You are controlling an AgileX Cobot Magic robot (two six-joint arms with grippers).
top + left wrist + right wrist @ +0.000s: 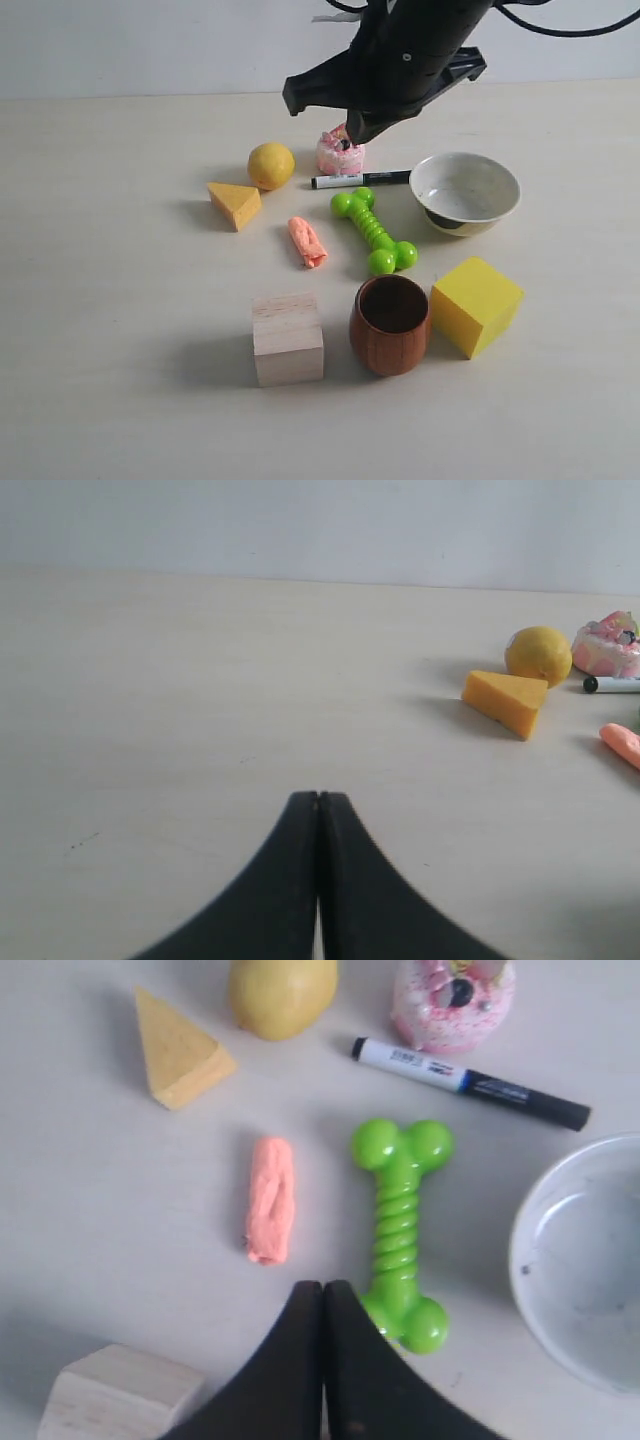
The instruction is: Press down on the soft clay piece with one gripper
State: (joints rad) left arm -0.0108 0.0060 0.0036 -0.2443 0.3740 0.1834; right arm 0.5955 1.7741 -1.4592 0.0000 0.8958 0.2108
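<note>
While the right gripper hangs above the bench, fingers clenched, a misaligned descent could strike the green bone toy beside the soft clay piece.

The soft clay piece, a small lumpy salmon-pink roll, lies flat just ahead of my right gripper, whose fingers are closed together, not touching it.

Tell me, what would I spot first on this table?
A big black robot arm hangs over the back of the table, above a pink cake toy. A bright green bone toy lies in the middle, with a small pink clay roll close beside it. A yellow cube sits front right.
</note>
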